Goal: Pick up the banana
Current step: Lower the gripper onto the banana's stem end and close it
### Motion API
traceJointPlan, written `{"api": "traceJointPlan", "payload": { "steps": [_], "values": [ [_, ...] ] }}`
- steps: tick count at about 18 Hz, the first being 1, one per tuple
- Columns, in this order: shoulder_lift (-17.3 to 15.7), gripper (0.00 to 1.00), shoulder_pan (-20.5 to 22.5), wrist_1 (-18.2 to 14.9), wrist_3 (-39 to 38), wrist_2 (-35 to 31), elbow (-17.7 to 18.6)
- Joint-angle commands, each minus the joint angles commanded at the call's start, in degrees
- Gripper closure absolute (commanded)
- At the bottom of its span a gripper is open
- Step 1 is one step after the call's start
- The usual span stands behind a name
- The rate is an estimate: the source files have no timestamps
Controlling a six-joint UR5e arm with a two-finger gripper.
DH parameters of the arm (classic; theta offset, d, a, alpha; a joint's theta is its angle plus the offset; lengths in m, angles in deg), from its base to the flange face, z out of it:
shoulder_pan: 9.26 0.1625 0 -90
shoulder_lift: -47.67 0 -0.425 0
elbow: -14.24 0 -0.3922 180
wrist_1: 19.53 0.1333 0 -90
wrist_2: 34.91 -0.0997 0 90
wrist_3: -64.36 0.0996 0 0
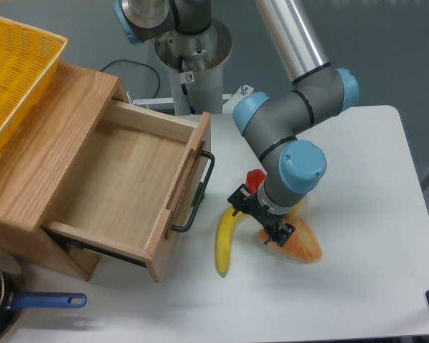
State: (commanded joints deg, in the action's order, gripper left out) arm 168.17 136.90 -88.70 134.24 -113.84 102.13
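The banana (pixel 224 241) lies on the white table (pixel 357 286), long and yellow, its lower tip pointing toward the front edge and its upper end curving under my wrist. My gripper (pixel 260 221) hangs low just right of the banana's upper part, over the gap between it and an orange wedge (pixel 299 244). Its black fingers stand apart with nothing between them. One finger (pixel 239 197) is next to the banana's upper curve, the other over the wedge's left edge.
A wooden box with an open drawer (pixel 121 186) and black handle (pixel 197 196) stands left of the banana. A yellow basket (pixel 14 71) sits on the box. A blue-handled pan (pixel 28 304) is at the front left corner. A small red object (pixel 255 177) shows behind my wrist.
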Motion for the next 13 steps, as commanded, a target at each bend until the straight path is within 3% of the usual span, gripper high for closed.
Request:
{"api": "traceJointPlan", "payload": {
  "steps": [13],
  "values": [
    [2.2,0.0,-2.29,1.67,-0.17,-0.18,0.35]
  ]
}}
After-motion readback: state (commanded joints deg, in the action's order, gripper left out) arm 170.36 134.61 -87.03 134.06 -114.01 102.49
